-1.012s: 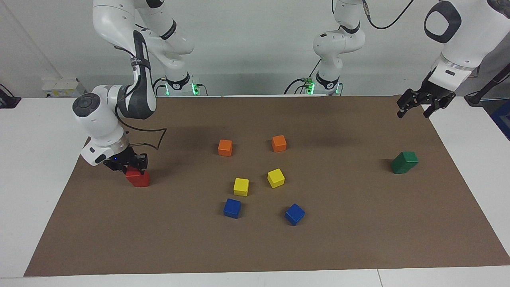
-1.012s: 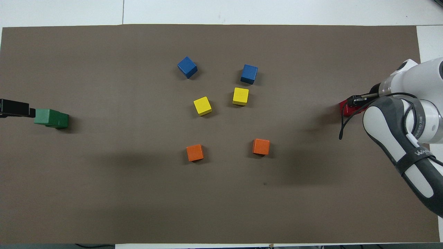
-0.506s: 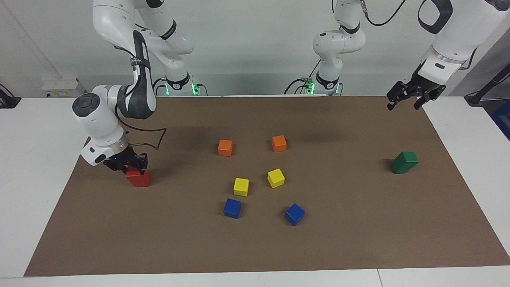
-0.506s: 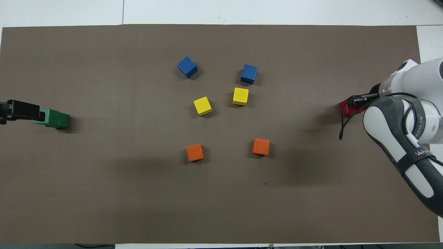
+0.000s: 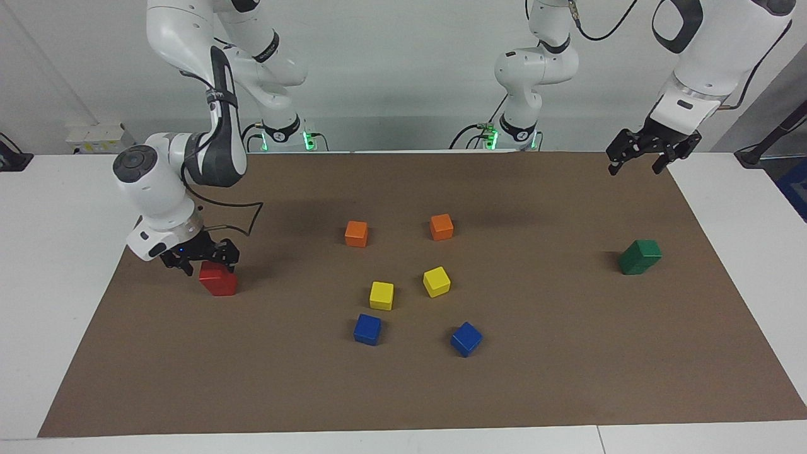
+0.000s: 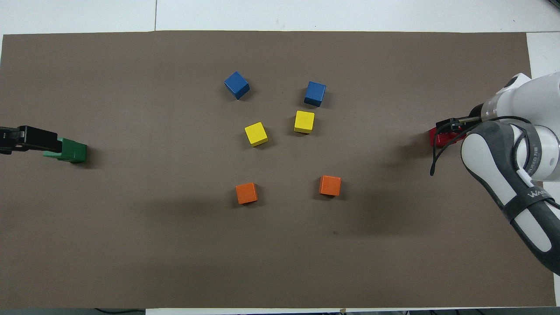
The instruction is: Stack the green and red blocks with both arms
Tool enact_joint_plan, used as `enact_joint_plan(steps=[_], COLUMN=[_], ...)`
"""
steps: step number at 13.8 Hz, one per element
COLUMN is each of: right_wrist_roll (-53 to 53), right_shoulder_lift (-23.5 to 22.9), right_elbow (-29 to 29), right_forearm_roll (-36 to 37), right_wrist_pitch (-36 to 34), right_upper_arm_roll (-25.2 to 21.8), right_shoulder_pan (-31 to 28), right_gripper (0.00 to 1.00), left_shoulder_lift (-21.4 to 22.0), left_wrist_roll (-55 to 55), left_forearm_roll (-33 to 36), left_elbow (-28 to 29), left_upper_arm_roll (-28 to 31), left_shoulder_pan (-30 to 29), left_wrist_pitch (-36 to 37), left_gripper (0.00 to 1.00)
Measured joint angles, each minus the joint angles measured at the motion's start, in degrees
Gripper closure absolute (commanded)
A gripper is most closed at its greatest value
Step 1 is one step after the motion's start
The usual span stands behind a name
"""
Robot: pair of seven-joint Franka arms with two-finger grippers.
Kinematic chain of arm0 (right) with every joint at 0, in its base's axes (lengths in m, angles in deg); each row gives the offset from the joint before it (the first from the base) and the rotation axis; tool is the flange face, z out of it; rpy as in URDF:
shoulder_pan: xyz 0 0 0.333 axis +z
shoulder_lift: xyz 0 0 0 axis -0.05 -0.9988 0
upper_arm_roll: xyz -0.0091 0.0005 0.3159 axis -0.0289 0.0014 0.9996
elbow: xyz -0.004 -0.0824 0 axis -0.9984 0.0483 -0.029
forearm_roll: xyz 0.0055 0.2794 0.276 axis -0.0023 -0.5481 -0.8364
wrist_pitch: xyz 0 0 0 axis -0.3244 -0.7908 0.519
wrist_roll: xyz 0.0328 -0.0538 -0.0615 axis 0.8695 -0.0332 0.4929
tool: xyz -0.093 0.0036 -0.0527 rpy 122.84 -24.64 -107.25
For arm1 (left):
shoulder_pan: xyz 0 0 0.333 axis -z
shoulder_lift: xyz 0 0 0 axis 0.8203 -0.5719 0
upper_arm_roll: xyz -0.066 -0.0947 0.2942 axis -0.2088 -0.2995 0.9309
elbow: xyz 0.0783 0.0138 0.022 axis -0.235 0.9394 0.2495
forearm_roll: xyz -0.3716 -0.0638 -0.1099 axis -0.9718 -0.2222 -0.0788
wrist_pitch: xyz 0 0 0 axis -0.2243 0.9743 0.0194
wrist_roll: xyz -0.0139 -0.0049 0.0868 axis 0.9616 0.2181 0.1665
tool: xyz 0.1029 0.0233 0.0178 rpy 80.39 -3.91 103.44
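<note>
The red blocks [image 5: 219,280] stand at the right arm's end of the mat and look like one cube on another; I cannot separate the two. They show partly in the overhead view [image 6: 441,138]. My right gripper [image 5: 202,256] is open just above them, fingers spread, holding nothing. The green blocks [image 5: 640,256] stand at the left arm's end, also looking like one on another, and show in the overhead view [image 6: 71,150]. My left gripper [image 5: 637,159] is open and empty, raised high over the left arm's end of the mat.
In the middle of the brown mat [image 5: 567,353] lie two orange cubes [image 5: 356,233] [image 5: 441,226], two yellow cubes [image 5: 381,295] [image 5: 436,281] and two blue cubes [image 5: 367,329] [image 5: 466,338]. A black cable loops from the right wrist.
My right gripper has opened, let go of the red block and lifted slightly. My left gripper has moved a little further in over the mat.
</note>
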State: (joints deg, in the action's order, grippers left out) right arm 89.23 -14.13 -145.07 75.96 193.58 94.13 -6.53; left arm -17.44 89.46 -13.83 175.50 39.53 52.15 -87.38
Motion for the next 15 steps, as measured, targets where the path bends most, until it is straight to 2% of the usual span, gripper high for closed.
enact_joint_plan(steps=[4,8,10,12,15], right_wrist_roll=[-1.31,-2.21,-4.59,-7.81,-8.64], right_shoulder_lift=[3.01,12.99,15.83,15.2,13.23], right_elbow=[8.43,13.17,16.78,21.11,22.95], right_forearm_roll=[-0.02,-0.03,-0.06,-0.07,-0.07], right_wrist_pitch=[-13.74,-26.66,-35.29,-39.65,-40.18], right_upper_arm_roll=[0.46,0.64,1.58,3.21,3.72], right_shoulder_pan=[2.08,5.43,5.46,5.48,5.44], right_gripper=[0.0,0.0,0.02,0.04,0.01], left_shoulder_lift=[-0.05,-0.06,-0.05,-0.05,-0.06], left_wrist_roll=[0.0,0.0,-0.01,-0.04,-0.09], left_forearm_roll=[0.06,0.06,0.06,0.06,0.06], left_elbow=[-0.73,-0.91,-1.01,-1.09,-1.09], left_upper_arm_roll=[0.04,0.05,0.08,0.12,0.24], left_shoulder_pan=[0.3,0.44,0.44,0.44,0.44], left_wrist_pitch=[0.0,0.0,-0.07,-0.61,-1.03], left_gripper=[0.0,0.0,0.0,0.0,0.0])
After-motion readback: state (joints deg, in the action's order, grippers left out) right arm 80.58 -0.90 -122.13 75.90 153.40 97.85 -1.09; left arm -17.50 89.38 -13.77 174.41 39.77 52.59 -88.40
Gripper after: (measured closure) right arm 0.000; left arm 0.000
